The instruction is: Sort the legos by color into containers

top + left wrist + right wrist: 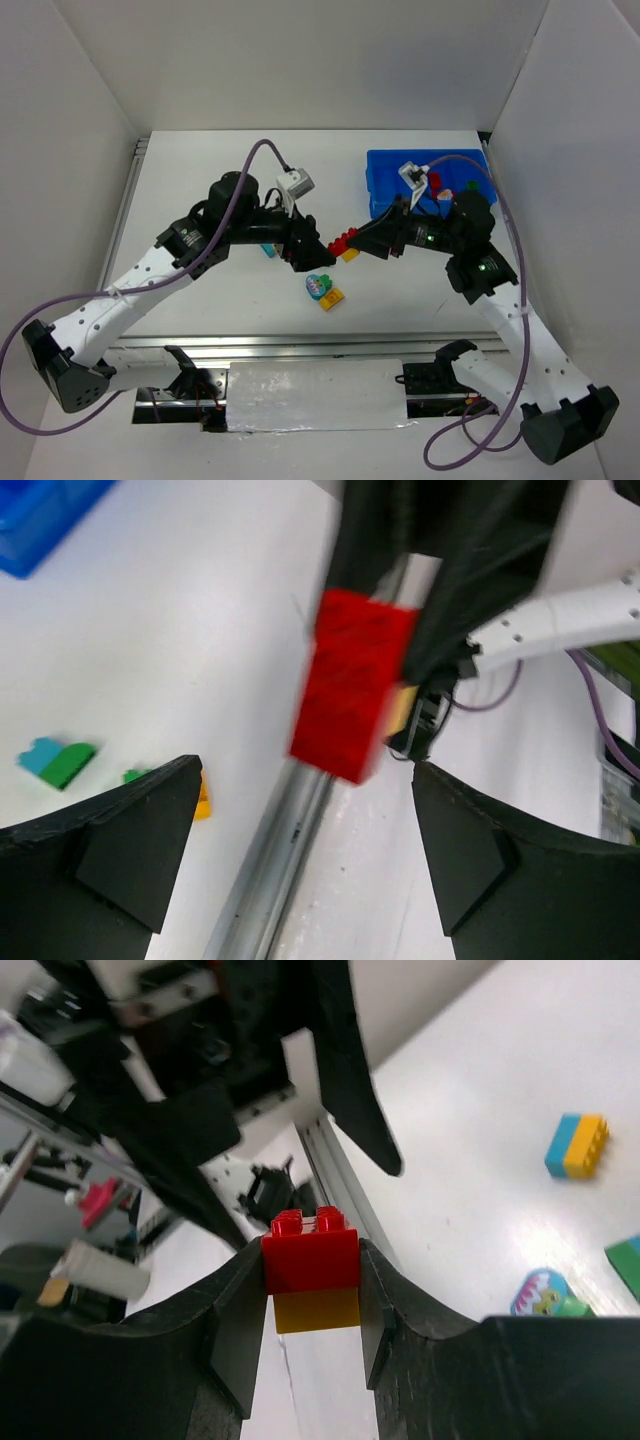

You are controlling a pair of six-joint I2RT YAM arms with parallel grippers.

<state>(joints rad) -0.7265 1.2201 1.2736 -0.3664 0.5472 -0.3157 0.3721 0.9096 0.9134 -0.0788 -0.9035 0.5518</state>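
Gripped red-yellow brick point(310, 1282) in right hand point(312, 1258), red end facing left hand point(305, 772), spread wide, empty. Spotted tray point(384, 168) just behind right hand.

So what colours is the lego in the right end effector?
Red over yellow; the lego shows best in the right wrist view.

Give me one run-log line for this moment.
left gripper: open, empty | right gripper: shut on red-over-yellow plastic lego stack | position: between both grippers | blue plastic tray: far right
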